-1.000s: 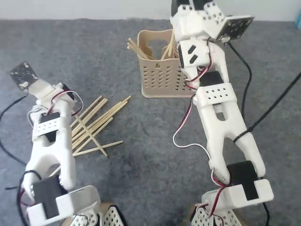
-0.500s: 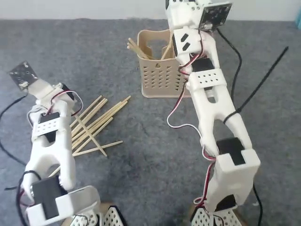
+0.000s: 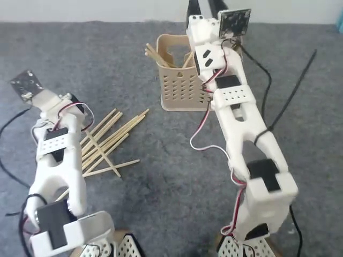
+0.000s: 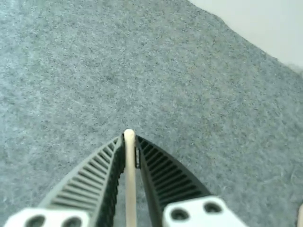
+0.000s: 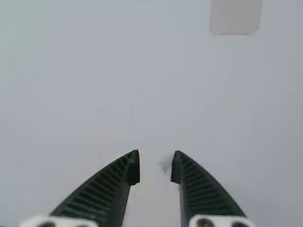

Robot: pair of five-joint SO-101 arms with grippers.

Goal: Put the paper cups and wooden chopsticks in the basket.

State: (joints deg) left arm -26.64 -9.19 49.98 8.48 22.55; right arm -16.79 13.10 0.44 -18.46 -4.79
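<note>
Left wrist view: left gripper (image 4: 129, 138) clamped on chopstick (image 4: 129, 184) over grey carpet (image 4: 142, 71). Right gripper (image 5: 155, 166) parted, empty, up by basket (image 3: 182, 85). Pile of loose chopsticks (image 3: 107, 144) on carpet.

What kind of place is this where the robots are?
Probably a robot practice table in a lab or workshop: two white robot arms sit on a grey felt-like mat, with loose wooden chopsticks and a basket before a plain wall.
</note>
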